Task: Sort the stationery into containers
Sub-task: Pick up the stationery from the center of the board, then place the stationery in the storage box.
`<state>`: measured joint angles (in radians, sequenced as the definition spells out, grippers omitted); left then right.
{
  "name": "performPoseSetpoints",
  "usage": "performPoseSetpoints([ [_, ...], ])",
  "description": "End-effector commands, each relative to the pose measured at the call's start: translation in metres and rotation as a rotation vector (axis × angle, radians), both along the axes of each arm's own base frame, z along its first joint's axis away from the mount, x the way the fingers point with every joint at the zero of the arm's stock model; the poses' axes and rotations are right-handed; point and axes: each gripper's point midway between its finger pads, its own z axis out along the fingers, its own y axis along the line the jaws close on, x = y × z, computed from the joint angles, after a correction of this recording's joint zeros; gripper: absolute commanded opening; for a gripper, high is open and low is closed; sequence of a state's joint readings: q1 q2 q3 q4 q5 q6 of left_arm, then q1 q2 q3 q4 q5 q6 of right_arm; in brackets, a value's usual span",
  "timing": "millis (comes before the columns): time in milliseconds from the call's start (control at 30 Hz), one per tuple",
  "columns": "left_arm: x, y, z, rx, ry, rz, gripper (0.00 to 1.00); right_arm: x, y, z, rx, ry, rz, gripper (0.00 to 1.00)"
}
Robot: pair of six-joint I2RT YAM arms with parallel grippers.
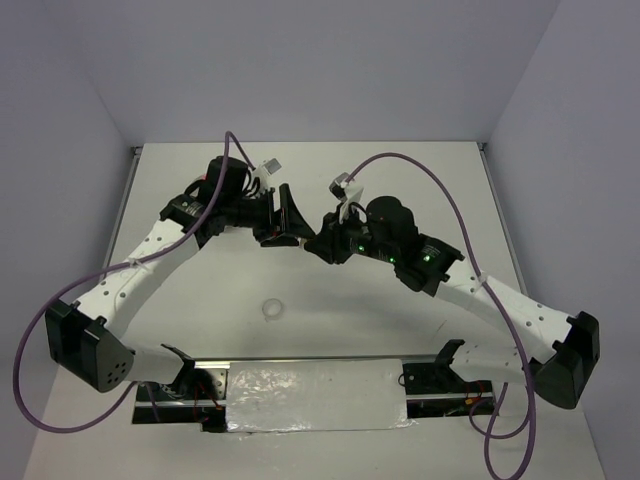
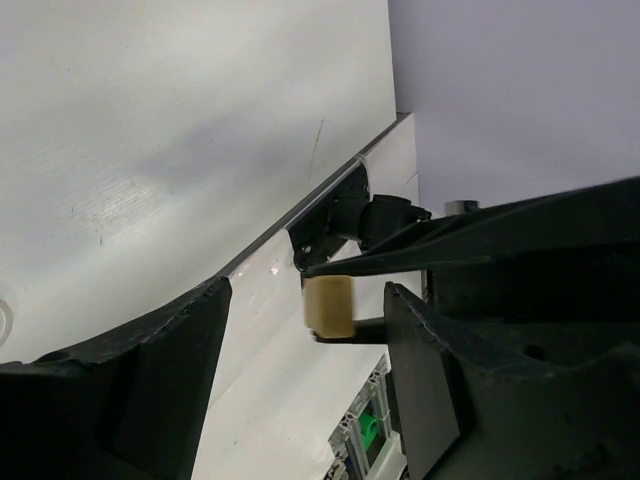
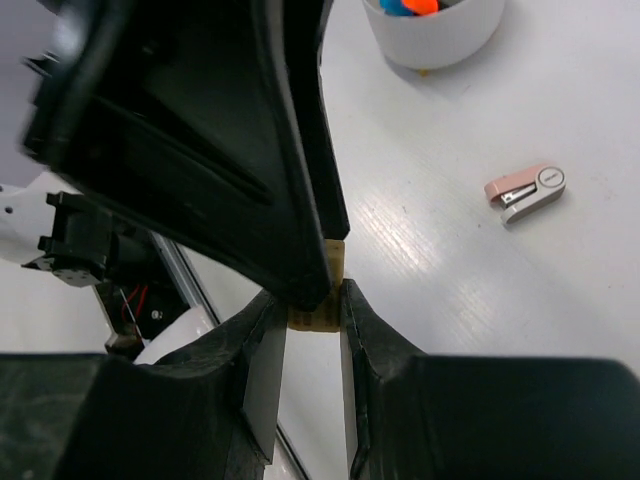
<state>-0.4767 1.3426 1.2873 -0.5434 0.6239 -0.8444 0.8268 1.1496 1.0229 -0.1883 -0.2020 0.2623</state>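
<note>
A small tan block [image 2: 328,305] hangs above the table with my right gripper [image 3: 312,300] shut on it from two sides. My left gripper [image 2: 307,292] is open, its jaws standing either side of the block with a gap on each side. One left finger [image 3: 250,150] fills the upper left of the right wrist view and covers most of the tan block [image 3: 336,256]. In the top view my left gripper [image 1: 290,215] and my right gripper [image 1: 318,240] meet at mid-table. A white round container [image 3: 440,35] holds blue and orange pieces. A clear tape ring [image 1: 272,310] lies nearer the bases.
A pink stapler [image 3: 525,193] lies on the table below the container. Purple cables [image 1: 410,165] arch over both arms. A metal rail with a foil-covered panel [image 1: 315,392] runs along the near edge between the bases. Grey walls close in the table on three sides.
</note>
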Motion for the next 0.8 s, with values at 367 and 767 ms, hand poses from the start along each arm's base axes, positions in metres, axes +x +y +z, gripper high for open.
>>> performPoseSetpoints([
  [367,-0.001,-0.014,0.028,-0.093,-0.041,-0.069,0.21,0.016,0.002,0.047,0.090,-0.129,-0.046,0.15],
  [767,0.036,0.011,0.029,0.093,-0.129,0.062,0.00,0.042,-0.017,0.044,0.123,-0.091,-0.174,1.00],
])
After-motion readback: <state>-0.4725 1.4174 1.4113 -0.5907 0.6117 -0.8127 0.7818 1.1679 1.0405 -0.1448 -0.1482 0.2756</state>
